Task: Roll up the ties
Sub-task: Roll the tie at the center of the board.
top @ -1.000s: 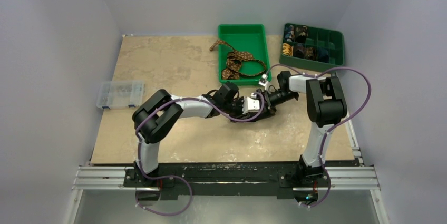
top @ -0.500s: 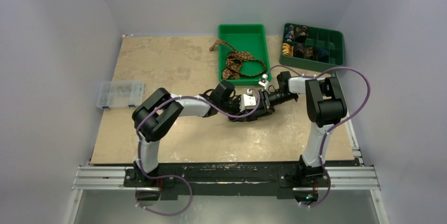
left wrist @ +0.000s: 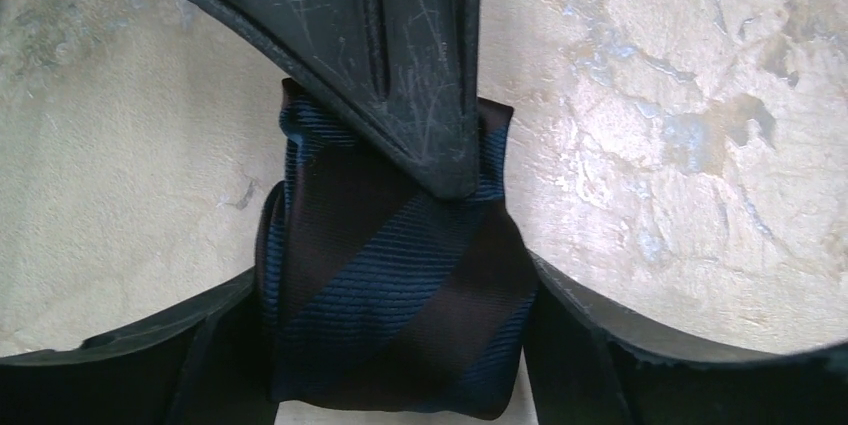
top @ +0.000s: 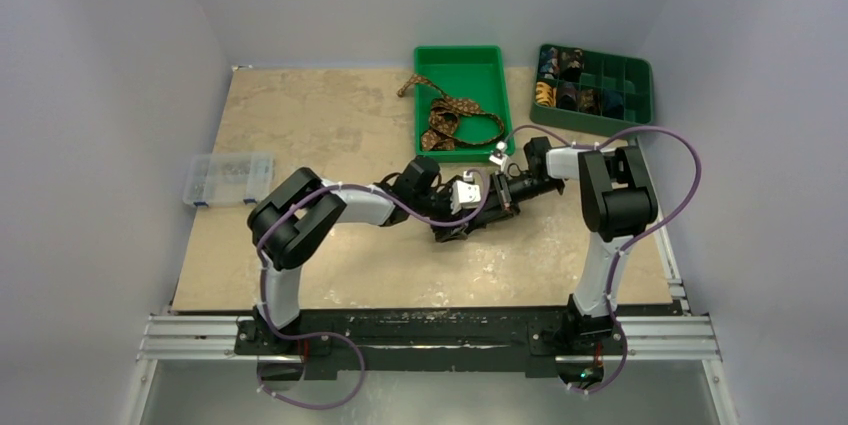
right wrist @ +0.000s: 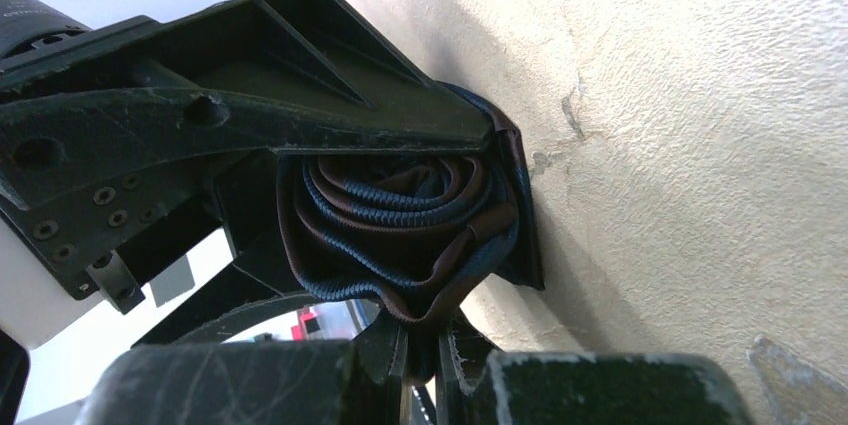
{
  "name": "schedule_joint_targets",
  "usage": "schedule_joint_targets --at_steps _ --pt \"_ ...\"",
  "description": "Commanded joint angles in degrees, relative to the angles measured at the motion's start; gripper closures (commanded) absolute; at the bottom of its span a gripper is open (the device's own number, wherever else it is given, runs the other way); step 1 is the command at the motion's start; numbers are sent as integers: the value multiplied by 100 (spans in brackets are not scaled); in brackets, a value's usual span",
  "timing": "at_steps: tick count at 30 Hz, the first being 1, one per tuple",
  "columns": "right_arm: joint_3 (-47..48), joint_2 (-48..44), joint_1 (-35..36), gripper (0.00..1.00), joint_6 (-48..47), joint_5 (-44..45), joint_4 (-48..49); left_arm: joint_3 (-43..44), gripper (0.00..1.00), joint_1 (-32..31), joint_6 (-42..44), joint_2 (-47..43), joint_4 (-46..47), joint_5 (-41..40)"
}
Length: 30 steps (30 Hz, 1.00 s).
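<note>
The rolled tie (left wrist: 400, 285), a navy-and-brown coil at mid-counter (top: 330, 125), looks unfinished: right fingers (right wrist: 600, 390) pinch its edge, left fingers (left wrist: 620, 365) flank it, grip unclear; next, probably close the left gripper on it and let go with the right, to go on rolling.

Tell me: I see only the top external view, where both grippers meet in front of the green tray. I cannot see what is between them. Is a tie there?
Observer: Yes. The left wrist view shows a rolled tie, navy with dark brown stripes, between the fingers of the left gripper.
Operator: Does the other arm hold it?
Observer: In the right wrist view the right gripper is shut on a fold at the roll's edge.
Operator: Is the roll tight?
Observer: Seen end-on, its layers form a loose spiral with gaps. Whether the left gripper presses it, I cannot tell.
</note>
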Motion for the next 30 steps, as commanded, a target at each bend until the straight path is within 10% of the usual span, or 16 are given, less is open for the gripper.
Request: schedule_joint_targets --at_steps 1,7,16,26,30 --pt "-79 -90 27 100 -58 155 141 -341 22 11 -78 -261 71 1" --pt "-21 130 -3 100 -190 223 -51 -796 2 51 18 -518 966 -77" --pt "46 358 3 100 -369 251 -300 -889 0 -56 165 -415 1664 52" --pt "331 457 4 98 -572 -21 -605 -288 52 -167 577 -298 273 105" --pt "462 125 -56 55 -572 119 -740 -207 81 -172 436 -306 -177 -196"
